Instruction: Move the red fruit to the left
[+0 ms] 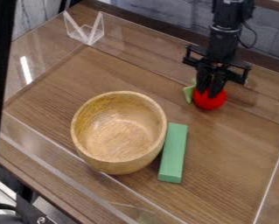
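The red fruit (208, 98) is a small round red toy with a green leaf piece on its left side, resting on the wooden table at the right. My black gripper (214, 87) points straight down onto it from above. Its fingers (222, 80) stand close together at the fruit's top, shut on it. The upper part of the fruit is hidden behind the fingers.
A wooden bowl (118, 131) sits left of centre near the front. A green rectangular block (174, 152) lies just right of the bowl. A clear plastic stand (83, 28) is at the back left. Transparent walls border the table (129, 74).
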Motion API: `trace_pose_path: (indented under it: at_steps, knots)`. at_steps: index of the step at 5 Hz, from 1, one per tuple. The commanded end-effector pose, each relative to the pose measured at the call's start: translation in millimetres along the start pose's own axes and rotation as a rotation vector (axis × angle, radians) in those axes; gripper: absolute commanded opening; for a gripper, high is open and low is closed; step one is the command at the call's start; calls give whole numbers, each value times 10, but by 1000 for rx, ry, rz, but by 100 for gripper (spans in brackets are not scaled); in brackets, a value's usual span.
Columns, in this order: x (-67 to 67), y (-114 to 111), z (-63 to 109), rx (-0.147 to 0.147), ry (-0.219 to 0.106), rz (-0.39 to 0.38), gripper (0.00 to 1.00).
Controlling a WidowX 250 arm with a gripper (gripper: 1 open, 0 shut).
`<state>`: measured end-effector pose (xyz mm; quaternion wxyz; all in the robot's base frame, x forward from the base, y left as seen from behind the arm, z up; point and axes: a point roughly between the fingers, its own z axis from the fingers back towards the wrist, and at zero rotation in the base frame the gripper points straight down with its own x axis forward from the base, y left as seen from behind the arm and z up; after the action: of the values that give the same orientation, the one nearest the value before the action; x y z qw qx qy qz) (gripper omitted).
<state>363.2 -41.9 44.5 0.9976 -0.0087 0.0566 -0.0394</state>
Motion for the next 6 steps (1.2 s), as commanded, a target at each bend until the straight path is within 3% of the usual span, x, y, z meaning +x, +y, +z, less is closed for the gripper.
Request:
trace_pose_path:
  at_steps: [1,2,3,5,6]
  knots:
    - [-26,184,183,5,-66,3,100]
    - [5,179,245,1,-86,20,0]
    - [25,190,322,-6,-107,39,0]
    - [87,-35,252,-23,-149,195,0]
    - [29,11,559,-49,-186,249,0]
